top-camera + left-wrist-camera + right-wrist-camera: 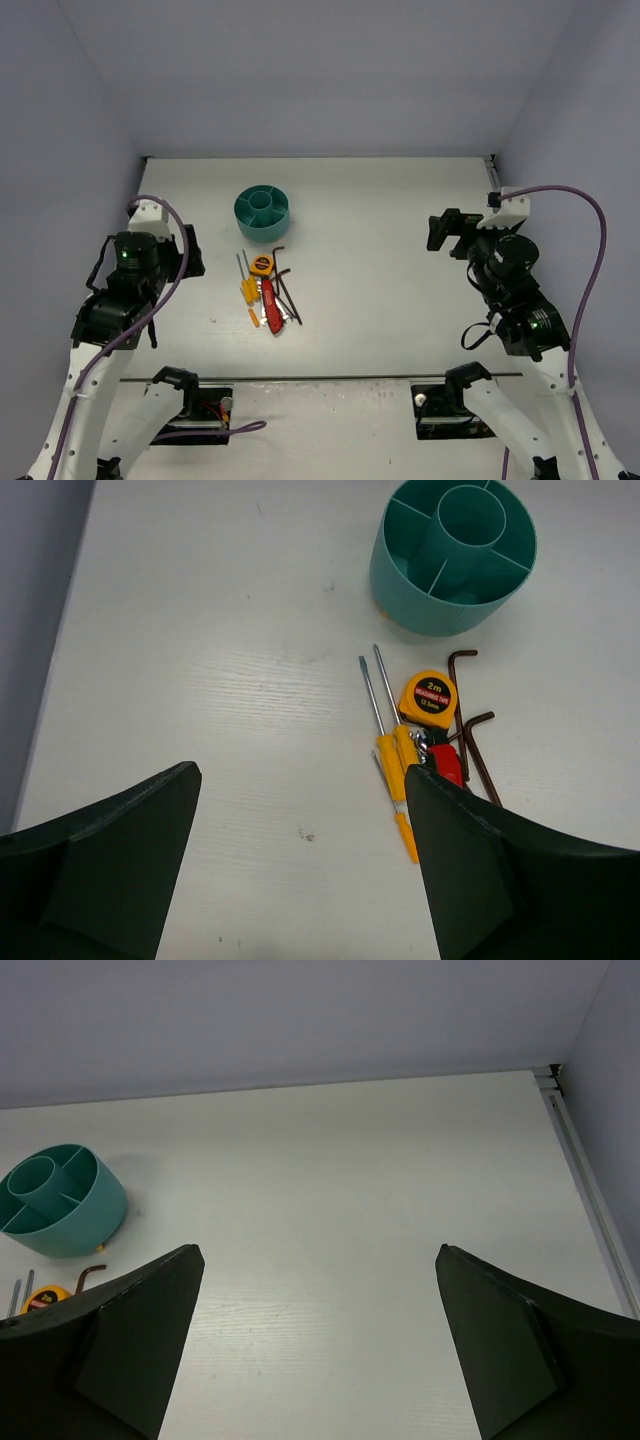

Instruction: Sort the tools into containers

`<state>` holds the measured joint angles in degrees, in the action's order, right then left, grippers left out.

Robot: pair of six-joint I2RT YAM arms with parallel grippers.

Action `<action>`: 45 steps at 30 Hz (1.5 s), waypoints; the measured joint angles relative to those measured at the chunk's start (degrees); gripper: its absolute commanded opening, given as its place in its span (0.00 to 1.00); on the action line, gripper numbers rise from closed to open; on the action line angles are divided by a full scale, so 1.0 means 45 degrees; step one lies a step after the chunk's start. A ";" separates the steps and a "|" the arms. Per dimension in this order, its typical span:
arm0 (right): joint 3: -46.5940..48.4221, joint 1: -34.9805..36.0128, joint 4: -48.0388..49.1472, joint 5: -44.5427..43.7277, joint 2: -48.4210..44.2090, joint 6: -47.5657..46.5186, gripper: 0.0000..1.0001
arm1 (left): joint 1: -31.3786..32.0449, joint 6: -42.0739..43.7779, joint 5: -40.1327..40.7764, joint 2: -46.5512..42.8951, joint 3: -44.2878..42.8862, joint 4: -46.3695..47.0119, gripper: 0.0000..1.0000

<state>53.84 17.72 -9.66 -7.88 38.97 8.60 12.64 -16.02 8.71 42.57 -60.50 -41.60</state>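
The sorting has not begun, as far as the views show: no tool is lifted and no tool is seen in a compartment; every piece is left to move.

The left claw [300,780] stands wide open, its two black fingers spread with only bare desk between them; it holds nothing and touches nothing, hovering above the white desk [200,680] on the near-left side of the tools. The right claw [320,1250] is likewise fully spread and empty, far over on the right and well apart from everything to be sorted.

Just beyond the left claw's right finger lies the cluster of tools, close-packed, some touching: three orange-yellow-handled screwdrivers [388,760] with shafts pointing to the far side; the small yellow tape measure [427,695] just right of those shafts; the red-handled tool [450,763] nearer, partly hidden behind the finger; the black L-shaped hex keys [478,720] on the right edge of the pile. A bit of silver shows among them; whether it is a wrench I cannot tell.

Farther still stands the round teal plastic organiser [430,605], upright, near the tools but not touching them; its central ring and the visible compartments look empty.
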 measured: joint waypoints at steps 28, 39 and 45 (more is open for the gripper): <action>-0.0441 0.0000 -0.0566 0.0291 0.1407 0.1476 1.00 | 0.0672 -0.5162 -0.1615 0.9481 -0.1478 -0.1263 0.45; -0.0691 0.0000 -0.0595 0.0295 0.1158 0.1472 1.00 | 0.0976 -0.5818 -0.0945 1.2575 -0.2954 -0.0792 0.35; -0.0695 0.0000 -0.0647 0.0288 0.0895 0.1447 1.00 | 0.0973 -0.6083 -0.0608 1.3550 -0.3159 -0.0481 0.30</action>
<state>50.72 17.72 -12.57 -6.58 43.00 15.11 17.02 -43.39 5.98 103.54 -74.72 -43.76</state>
